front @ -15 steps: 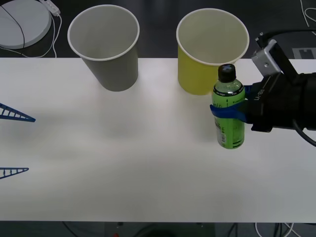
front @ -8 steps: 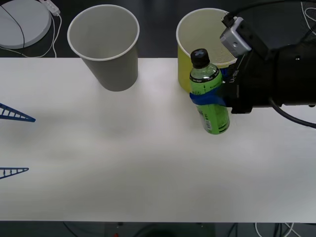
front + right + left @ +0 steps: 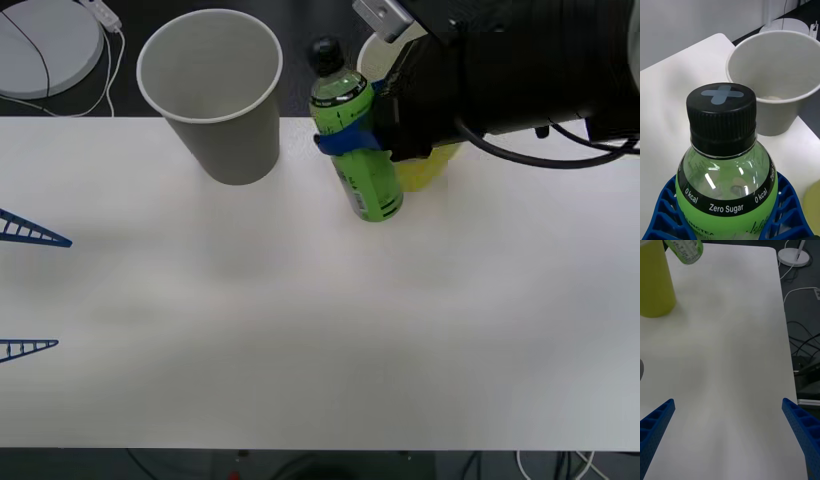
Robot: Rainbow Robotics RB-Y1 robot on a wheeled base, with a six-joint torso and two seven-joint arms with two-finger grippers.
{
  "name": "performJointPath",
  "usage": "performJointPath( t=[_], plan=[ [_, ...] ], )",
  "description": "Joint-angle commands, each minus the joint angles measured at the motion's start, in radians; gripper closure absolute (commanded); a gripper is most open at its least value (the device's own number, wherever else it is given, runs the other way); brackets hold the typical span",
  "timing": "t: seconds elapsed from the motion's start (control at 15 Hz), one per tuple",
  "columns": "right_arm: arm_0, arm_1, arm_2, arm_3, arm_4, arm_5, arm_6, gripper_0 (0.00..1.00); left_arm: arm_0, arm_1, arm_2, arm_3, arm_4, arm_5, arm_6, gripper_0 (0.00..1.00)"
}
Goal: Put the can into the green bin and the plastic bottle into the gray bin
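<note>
We see a plain white tabletop [image 3: 300, 330] spanning the front view, lit evenly with soft shadows. Beyond its far edge lies dark floor [image 3: 320, 50]. At eleven o'clock sits a round white base [image 3: 45, 45] with a white cable [image 3: 100, 90] trailing off. More cables [image 3: 801, 333] cross the floor beside the tabletop.

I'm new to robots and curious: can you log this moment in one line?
right gripper: shut on plastic bottle, airborne | gray bin: upright | left gripper: open, idle
</note>
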Motion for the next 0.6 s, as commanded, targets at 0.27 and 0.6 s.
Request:
performJointPath(
  t=[0.27, 0.6],
  plan=[
    [-0.214, 0.102, 0.026, 0.199, 0.028, -0.074, 0.000, 1.00, 0.000, 0.000, 0.000, 0.000, 0.000, 0.000, 0.000, 0.00],
    [-0.352, 0.166, 0.051, 0.365, 0.070, -0.072, 0.000, 1.00, 0.000, 0.000, 0.000, 0.000, 0.000, 0.000, 0.000, 0.00]
  ],
)
